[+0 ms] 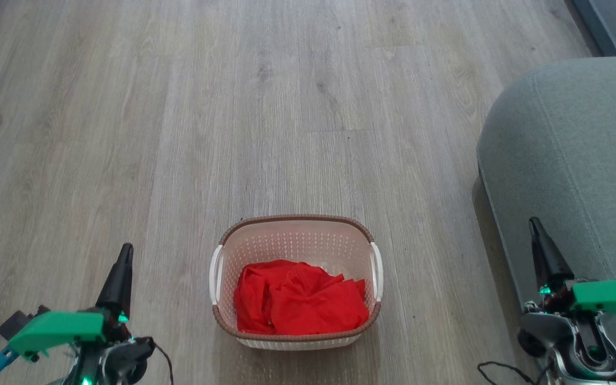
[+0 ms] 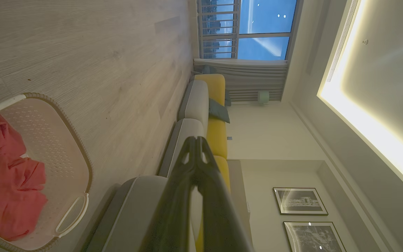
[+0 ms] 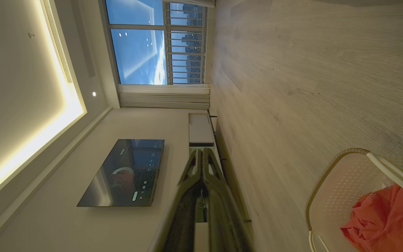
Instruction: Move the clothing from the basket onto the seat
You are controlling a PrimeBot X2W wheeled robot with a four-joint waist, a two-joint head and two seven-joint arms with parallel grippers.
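Both my grippers are clenched with nothing in them, fingertips pressed together: left gripper (image 1: 125,250) is low on my left, right gripper (image 1: 532,222) low on my right, both pointing forward. The clothing (image 1: 300,297) (red, crumpled) lies in the basket (image 1: 297,219), bunched toward the near wall. The basket is on the wood floor (image 1: 179,107) between my grippers, well apart from each. The seat (image 1: 580,149) stands to my right, near the basket but not touching it. My right gripper overlaps its near edge in the head view.
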